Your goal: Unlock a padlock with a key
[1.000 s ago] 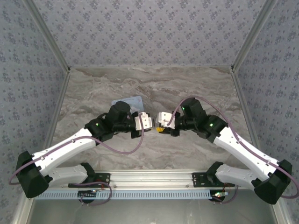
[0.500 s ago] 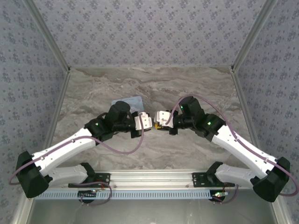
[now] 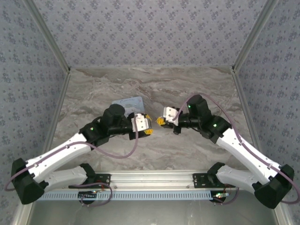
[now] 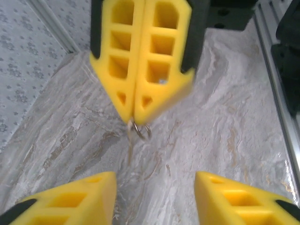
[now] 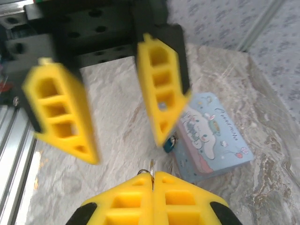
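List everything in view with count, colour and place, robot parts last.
table: one, grey-brown marble pattern, under everything
walls: three, grey flowered paper, around the table
tin: one, pale blue with cartoon picture, on the table left of centre
padlock: one, teal with silvery part, beside the tin, by one left tool fingertip
metal ring: one, silvery, pinched at the right tool's tips
left arm, right arm: two, white and black, from the near edge
left tool: one, yellow fingers, open
right tool: one, yellow fingers, shut on the metal ring
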Available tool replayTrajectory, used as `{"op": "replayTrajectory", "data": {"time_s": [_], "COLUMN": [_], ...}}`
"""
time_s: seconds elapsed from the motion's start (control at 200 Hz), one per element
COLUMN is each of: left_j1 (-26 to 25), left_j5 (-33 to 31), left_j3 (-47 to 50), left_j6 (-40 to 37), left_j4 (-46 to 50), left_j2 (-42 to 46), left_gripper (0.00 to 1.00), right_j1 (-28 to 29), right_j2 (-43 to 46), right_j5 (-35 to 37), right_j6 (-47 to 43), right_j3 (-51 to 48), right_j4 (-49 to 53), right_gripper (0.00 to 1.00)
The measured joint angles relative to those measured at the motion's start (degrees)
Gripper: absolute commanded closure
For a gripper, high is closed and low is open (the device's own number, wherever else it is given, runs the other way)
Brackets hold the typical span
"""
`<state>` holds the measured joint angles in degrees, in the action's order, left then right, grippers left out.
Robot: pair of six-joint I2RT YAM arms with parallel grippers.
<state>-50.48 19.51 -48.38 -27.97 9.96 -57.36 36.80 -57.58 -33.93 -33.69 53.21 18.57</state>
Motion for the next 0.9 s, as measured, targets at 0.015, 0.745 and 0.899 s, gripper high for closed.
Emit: {"op": "replayTrajectory", "data": {"time_s": [0.015, 0.745, 0.899], "left_j1": [0.1, 8.6, 8.6], "left_j5": [0.0, -9.9, -8.6], "left_j3": [0.5, 13.0, 10.2], "left_j6": [0.6, 66.2, 77.9], "left_j4": [-0.5, -41.2, -48.0], "left_j2": [0.6, 1.8, -4.4], "left_gripper": [0.43, 0.26, 0.31], "right_j1": [-0.6, -4.6, -2.2], "right_j2": [0.4, 5.5, 4.5], "right_j5": [-0.4, 10.0, 13.7], "right_j6": [0.5, 57.4, 62.8], "right_j3": [-0.6, -20.7, -20.8], "right_j4": [-0.8, -55.8, -58.5], "right_gripper": [1.0, 1.0, 1.0]}}
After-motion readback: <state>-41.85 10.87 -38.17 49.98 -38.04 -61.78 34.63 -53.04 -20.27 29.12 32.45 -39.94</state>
